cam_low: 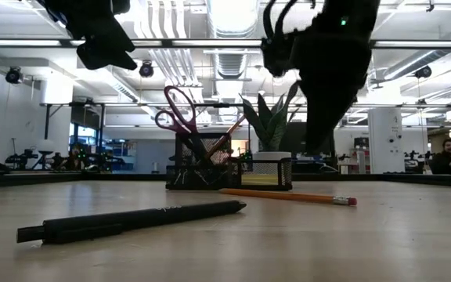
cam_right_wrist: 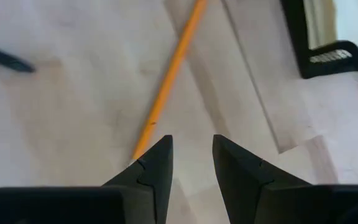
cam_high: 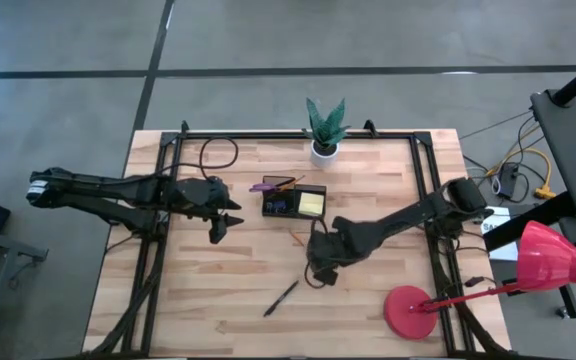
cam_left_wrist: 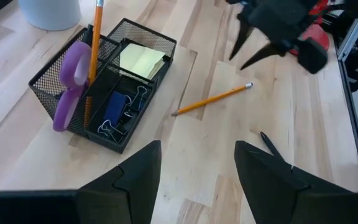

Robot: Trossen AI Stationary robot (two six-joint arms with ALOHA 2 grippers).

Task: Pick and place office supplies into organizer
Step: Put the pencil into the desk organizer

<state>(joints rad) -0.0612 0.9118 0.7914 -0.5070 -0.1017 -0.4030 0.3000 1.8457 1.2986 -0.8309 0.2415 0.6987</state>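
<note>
open right pincer [cam_right_wrist: 191, 163] above orange pencil [cam_right_wrist: 170, 73]

The organizer [cam_left_wrist: 114, 93] is black wire mesh. Inside it are purple scissors [cam_left_wrist: 70, 84], a pale yellow sticky-note pad [cam_left_wrist: 140, 60] and blue and black clips [cam_left_wrist: 118, 112]. Beside the organizer lies an orange pencil [cam_left_wrist: 211, 99]; farther away, a black pen [cam_high: 281, 298] on the light wood table [cam_high: 218, 290].

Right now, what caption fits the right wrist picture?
Open right gripper above the orange pencil on the table.

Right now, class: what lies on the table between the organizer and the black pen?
In the high view, the orange pencil lies between the organizer and the black pen, on bare wood. The right gripper hovers beside it.
</note>
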